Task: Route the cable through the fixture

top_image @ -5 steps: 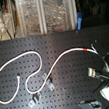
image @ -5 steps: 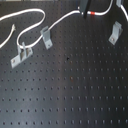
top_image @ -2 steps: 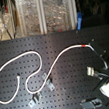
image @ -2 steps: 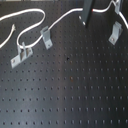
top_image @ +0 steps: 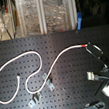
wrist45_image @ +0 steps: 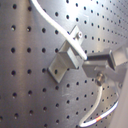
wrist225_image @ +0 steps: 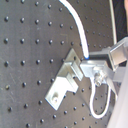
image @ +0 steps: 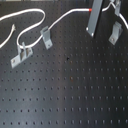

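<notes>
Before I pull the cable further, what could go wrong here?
1. In the second wrist view the cable runs beside the top of the fixture, so it may slide past the notch unseated.
2. The gripper sits very close to the fixture; a bump seems possible.
3. In the first exterior view, slack passes the darker bracket and could snag.

The worktop (image: 70, 90) is matt black metal, evenly perforated with small holes. On it, the cable (image: 65, 17) looks like smooth white plastic with a red band. The fixture (image: 116, 31) beside it is light-grey metal with a dull brushed sheen; in the first wrist view its surface (wrist45_image: 67, 57) appears smooth, though blurred.
</notes>
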